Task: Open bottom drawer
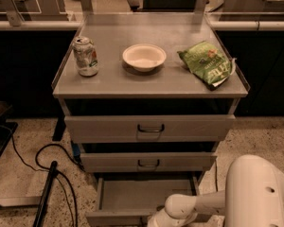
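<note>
The bottom drawer (142, 195) is the lowest of three grey cabinet drawers. It stands pulled out toward me, showing its shallow, empty grey tray. Its front edge runs along the bottom of the view and its handle is hidden. My white arm (213, 202) reaches in from the lower right. The gripper (154, 221) sits at the drawer's front edge, mostly cut off by the bottom of the view. The middle drawer (148, 162) and the top drawer (150, 127) are shut, each with a dark bar handle.
On the cabinet top (151, 79) stand a drink can (85, 56) at left, a white bowl (144, 57) in the middle and a green chip bag (207, 64) at right. Black cables (49, 169) lie on the speckled floor at left.
</note>
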`<act>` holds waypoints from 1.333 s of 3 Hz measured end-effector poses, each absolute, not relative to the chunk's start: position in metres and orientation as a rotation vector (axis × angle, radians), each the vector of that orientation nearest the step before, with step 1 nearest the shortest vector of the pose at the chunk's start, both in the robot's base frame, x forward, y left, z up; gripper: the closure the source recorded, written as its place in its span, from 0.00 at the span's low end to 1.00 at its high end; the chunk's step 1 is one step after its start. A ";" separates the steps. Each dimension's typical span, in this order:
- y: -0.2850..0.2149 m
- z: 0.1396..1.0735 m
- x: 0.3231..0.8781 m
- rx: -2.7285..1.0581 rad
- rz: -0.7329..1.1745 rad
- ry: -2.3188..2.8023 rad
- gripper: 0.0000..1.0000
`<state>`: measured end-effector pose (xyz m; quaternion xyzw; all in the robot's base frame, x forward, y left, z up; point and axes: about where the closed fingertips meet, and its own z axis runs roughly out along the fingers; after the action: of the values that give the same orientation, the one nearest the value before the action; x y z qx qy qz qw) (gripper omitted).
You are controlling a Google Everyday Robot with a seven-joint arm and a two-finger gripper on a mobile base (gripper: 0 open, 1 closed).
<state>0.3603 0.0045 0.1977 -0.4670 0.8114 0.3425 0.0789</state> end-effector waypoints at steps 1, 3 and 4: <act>0.011 0.225 0.320 -1.437 1.179 2.395 0.00; 0.000 0.225 0.294 -1.461 1.136 2.447 0.00; 0.000 0.225 0.292 -1.462 1.138 2.447 0.00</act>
<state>0.2921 0.0003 0.2246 -0.4760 0.7967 0.3706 0.0361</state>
